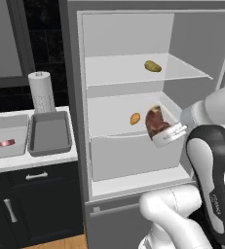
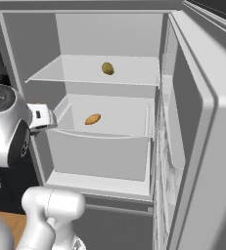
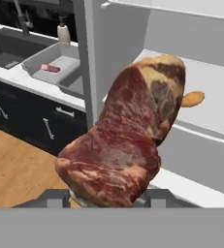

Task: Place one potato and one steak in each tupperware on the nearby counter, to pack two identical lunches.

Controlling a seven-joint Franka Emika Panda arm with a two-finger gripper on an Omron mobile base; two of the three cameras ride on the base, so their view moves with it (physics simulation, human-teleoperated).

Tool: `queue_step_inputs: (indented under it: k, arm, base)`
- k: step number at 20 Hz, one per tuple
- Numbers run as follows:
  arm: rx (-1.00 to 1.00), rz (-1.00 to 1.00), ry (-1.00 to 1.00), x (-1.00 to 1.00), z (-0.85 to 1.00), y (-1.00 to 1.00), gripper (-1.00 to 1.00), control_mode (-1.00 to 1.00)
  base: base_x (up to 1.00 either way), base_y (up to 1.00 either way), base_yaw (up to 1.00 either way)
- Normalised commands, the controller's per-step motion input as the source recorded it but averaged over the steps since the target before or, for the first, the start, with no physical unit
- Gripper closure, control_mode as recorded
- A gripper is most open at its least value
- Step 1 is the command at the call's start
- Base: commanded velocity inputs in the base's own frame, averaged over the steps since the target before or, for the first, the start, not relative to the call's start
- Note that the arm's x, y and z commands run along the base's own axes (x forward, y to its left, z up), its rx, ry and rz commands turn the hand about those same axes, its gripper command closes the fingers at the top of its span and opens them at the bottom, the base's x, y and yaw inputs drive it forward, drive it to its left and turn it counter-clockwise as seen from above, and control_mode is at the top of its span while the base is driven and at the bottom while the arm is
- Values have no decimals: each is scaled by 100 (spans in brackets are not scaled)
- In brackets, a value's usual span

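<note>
Gripper (image 1: 159,136): jaws closed on the lower end of the steak (image 1: 154,120); the meat stands up between the two finger tips in the hand view, and the grip is raised in front of the open fridge's middle shelf.
Steak: large raw cut, red with pale fat at its top end; held off every surface, just in front of the middle shelf (image 1: 111,116).
Potato, upper (image 1: 153,66): lies on the top shelf (image 1: 119,70) of the fridge, toward its right side in the left base view.
Potato, lower (image 1: 135,118): lies on the middle shelf, just left of the held steak in the left base view; apart from it.
Fridge door (image 2: 202,122): swung wide open on the right.
Counter (image 1: 31,158): white worktop left of the fridge, over black cabinets with silver bar handles.
Near tupperware (image 1: 49,132): grey open container on the counter, closest to the fridge.
Far tupperware (image 1: 8,136): touching the near one on its left; a small red piece of meat (image 1: 7,143) lies on its floor.
Paper towel roll (image 1: 41,91): upright behind the near tupperware.
Sink (image 3: 7,48): dark basin in the counter, beyond the containers in the hand view.
</note>
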Motion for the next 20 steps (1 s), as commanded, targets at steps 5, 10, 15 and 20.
queue_step_inputs:
  k: [5,10,15,20]
  arm:
    - [0,-11,-7,-76,42,0,100,-100]
    - [0,-1,-1,-15,8,0,100,100]
    - [0,0,0,0,0,0,100,100]
    - [0,0,0,0,0,0,100,100]
  base:
    - [0,0,0]
    - [-40,6,-3]
    - [-19,77,-3]
    - [0,100,-8]
